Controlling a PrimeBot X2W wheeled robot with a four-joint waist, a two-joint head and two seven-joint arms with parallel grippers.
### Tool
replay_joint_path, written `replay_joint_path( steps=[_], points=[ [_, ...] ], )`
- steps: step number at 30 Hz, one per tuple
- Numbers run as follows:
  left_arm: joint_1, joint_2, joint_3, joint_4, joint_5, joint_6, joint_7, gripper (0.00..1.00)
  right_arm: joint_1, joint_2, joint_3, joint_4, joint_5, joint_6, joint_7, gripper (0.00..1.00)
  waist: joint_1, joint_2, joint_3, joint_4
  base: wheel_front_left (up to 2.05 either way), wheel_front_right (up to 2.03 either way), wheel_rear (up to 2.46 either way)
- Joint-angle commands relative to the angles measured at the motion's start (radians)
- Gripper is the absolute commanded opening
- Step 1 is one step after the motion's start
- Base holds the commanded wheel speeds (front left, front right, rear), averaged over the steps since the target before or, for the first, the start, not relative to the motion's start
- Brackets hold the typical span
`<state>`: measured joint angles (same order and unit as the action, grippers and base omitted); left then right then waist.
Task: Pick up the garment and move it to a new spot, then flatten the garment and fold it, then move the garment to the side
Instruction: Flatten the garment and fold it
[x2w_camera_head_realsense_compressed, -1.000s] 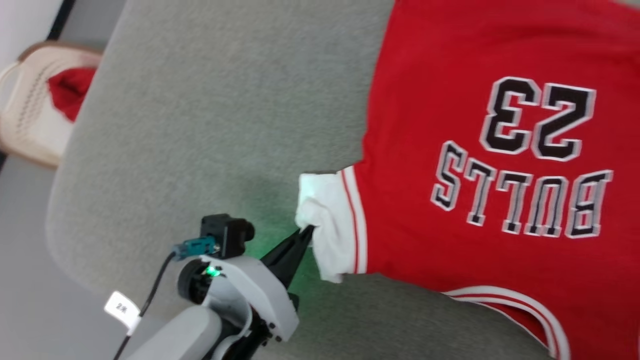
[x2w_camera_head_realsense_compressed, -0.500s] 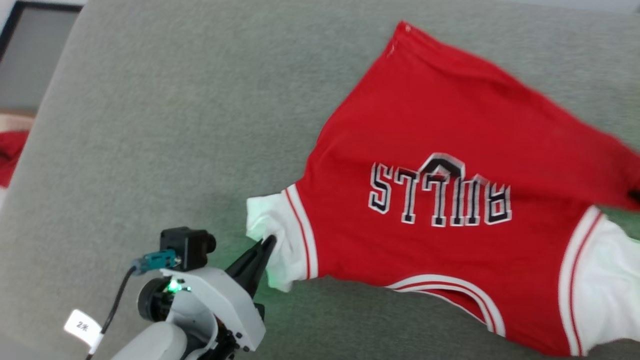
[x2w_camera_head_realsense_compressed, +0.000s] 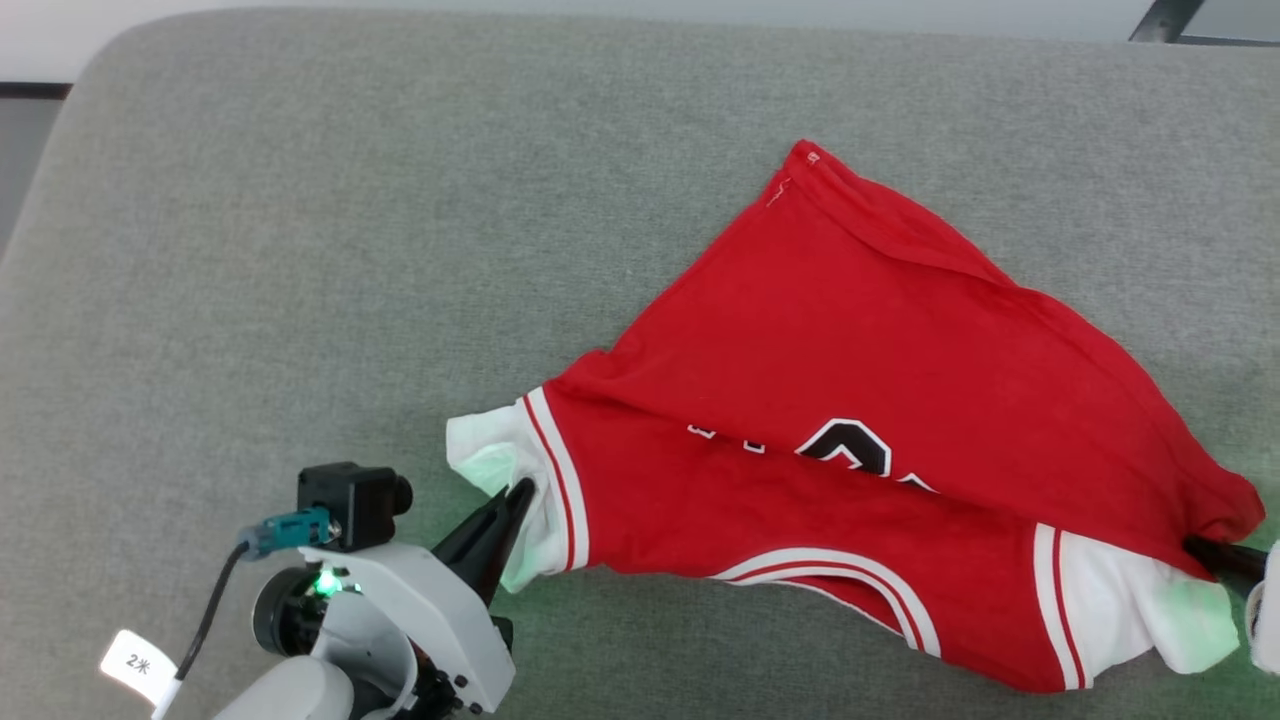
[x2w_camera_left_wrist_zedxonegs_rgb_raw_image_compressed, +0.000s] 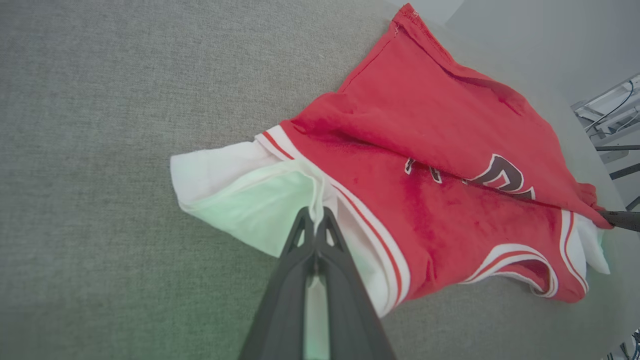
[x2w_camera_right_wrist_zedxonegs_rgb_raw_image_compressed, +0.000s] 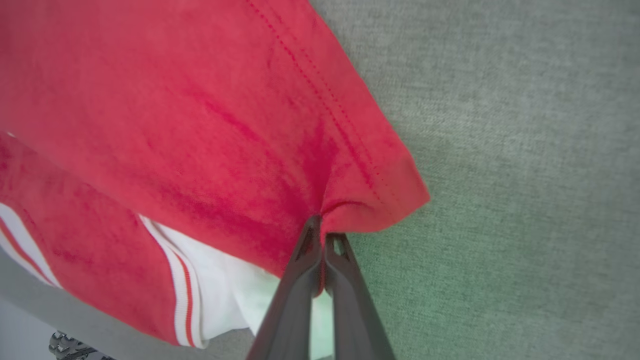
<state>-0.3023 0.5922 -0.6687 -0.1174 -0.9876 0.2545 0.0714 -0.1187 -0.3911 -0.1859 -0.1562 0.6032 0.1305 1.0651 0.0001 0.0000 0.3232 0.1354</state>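
Note:
The garment (x2w_camera_head_realsense_compressed: 850, 330), a red jersey with white sleeves, lies on a grey cushioned surface (x2w_camera_head_realsense_compressed: 330, 230). Its red body is folded over itself, so only bits of the black lettering show. My left gripper (x2w_camera_head_realsense_compressed: 522, 490) at the lower left is shut on the white left-hand sleeve (x2w_camera_head_realsense_compressed: 490, 460); the left wrist view shows its tips (x2w_camera_left_wrist_zedxonegs_rgb_raw_image_compressed: 316, 216) pinching that sleeve's cloth (x2w_camera_left_wrist_zedxonegs_rgb_raw_image_compressed: 240, 195). At the right edge my right gripper (x2w_camera_head_realsense_compressed: 1200, 550) is shut on a red hem corner of the garment (x2w_camera_right_wrist_zedxonegs_rgb_raw_image_compressed: 175, 125), its tips (x2w_camera_right_wrist_zedxonegs_rgb_raw_image_compressed: 320, 226) pinched there above the other white sleeve (x2w_camera_right_wrist_zedxonegs_rgb_raw_image_compressed: 225, 295).
The grey surface's rounded far edge (x2w_camera_head_realsense_compressed: 600, 20) runs along the top of the head view, with pale floor beyond. Its left edge (x2w_camera_head_realsense_compressed: 40, 200) curves down at the upper left. Metal frame parts (x2w_camera_left_wrist_zedxonegs_rgb_raw_image_compressed: 610, 125) stand past the surface's right side in the left wrist view.
The camera has swung right, so the basket has left the view. The red body has been drawn over the number and most of the lettering. My right gripper has come into view.

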Motion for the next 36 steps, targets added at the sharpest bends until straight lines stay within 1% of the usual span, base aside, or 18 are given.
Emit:
replay_joint_path(
  steps=[1, 3, 4, 5, 6, 11, 16, 17, 21, 26, 28, 31, 33, 36],
  points=[
    [0.004, 0.002, 0.002, -0.005, -0.005, 0.004, 0.002, 0.0, 0.01, 0.011, 0.006, 0.014, -0.011, 0.0, -0.024, 0.0, -0.0001, 0.0, 0.0, -0.007, 0.0, 0.0, 0.0],
    [0.003, 0.004, 0.002, -0.007, -0.005, 0.006, 0.004, 0.0, 0.007, 0.011, 0.014, 0.028, -0.023, 0.0, -0.05, 0.0, -0.0001, 0.0, 0.0, -0.011, 0.0, 0.0, 0.0],
    [0.002, 0.004, 0.002, -0.008, -0.005, 0.006, 0.005, 0.0, 0.003, 0.007, 0.02, 0.032, -0.03, 0.0, -0.066, 0.22, -0.0001, 0.0, 0.0, -0.012, 0.0, 0.0, 0.0],
    [0.001, 0.004, 0.002, -0.009, -0.005, 0.007, 0.006, 0.0, -0.001, 0.002, 0.024, 0.033, -0.036, 0.0, -0.082, 0.64, -0.0001, 0.0, 0.0, -0.013, 0.0, 0.0, 0.0],
    [0.001, 0.004, 0.003, -0.009, -0.006, 0.007, 0.006, 0.0, -0.004, -0.002, 0.029, 0.033, -0.039, 0.0, -0.096, 1.0, -0.0001, 0.0, 0.0, -0.014, 0.0, 0.0, 0.0],
    [0.009, 0.008, 0.003, -0.011, -0.005, 0.008, 0.003, 0.0, 0.011, 0.002, 0.026, 0.004, -0.05, 0.0, -0.168, 1.0, -0.0001, 0.0, -0.006, -0.02, 0.0, 0.0, 0.0],
    [0.021, 0.014, 0.004, -0.017, -0.009, 0.013, 0.0, 0.0, 0.047, 0.024, 0.011, -0.082, -0.065, 0.0, -0.243, 1.0, -0.0001, 0.0, -0.016, -0.031, 0.0, 0.0, 0.0],
    [0.021, 0.014, 0.004, -0.017, -0.009, 0.013, 0.0, 0.0, 0.047, 0.024, 0.011, -0.082, -0.065, 0.0, -0.243, 1.0, -0.0001, 0.0, -0.016, -0.031, 0.0, 0.0, 0.0],
    [0.029, 0.018, 0.003, -0.025, -0.008, 0.017, -0.001, 0.0, 0.054, 0.019, 0.05, -0.173, -0.07, 0.0, -0.287, 1.0, -0.0001, 0.0, -0.022, -0.037, 0.0, 0.0, 0.0],
    [0.011, 0.008, -0.016, -0.027, 0.002, 0.008, 0.012, 0.0, -0.034, -0.006, 0.116, -0.236, -0.08, 0.0, -0.302, 1.0, -0.0001, 0.0, -0.029, -0.01, 0.0, 0.0, 0.0],
    [-0.001, -0.002, -0.027, -0.022, 0.006, -0.001, 0.019, 0.0, -0.088, -0.026, 0.149, -0.235, -0.083, 0.0, -0.296, 1.0, -0.0001, 0.0, -0.031, 0.011, 0.0, 0.0, 0.0],
    [-0.018, -0.021, -0.045, -0.011, 0.013, -0.013, 0.026, 0.0, -0.19, -0.053, 0.194, -0.197, -0.086, 0.0, -0.289, 1.0, -0.0001, 0.0, -0.034, 0.05, 0.0, 0.0, 0.0],
    [-0.035, -0.041, -0.061, -0.001, 0.017, -0.026, 0.031, 0.0, -0.256, -0.061, 0.221, -0.149, -0.07, 0.0, -0.28, 1.0, -0.0001, 0.0, -0.035, 0.086, 0.0, 0.0, 0.0],
    [-0.065, -0.074, -0.09, 0.023, 0.026, -0.05, 0.041, 0.0, -0.353, -0.097, 0.265, -0.061, -0.062, 0.0, -0.256, 1.0, -0.0001, 0.0, -0.033, 0.149, 0.0, 0.0, 0.0]
  ],
)
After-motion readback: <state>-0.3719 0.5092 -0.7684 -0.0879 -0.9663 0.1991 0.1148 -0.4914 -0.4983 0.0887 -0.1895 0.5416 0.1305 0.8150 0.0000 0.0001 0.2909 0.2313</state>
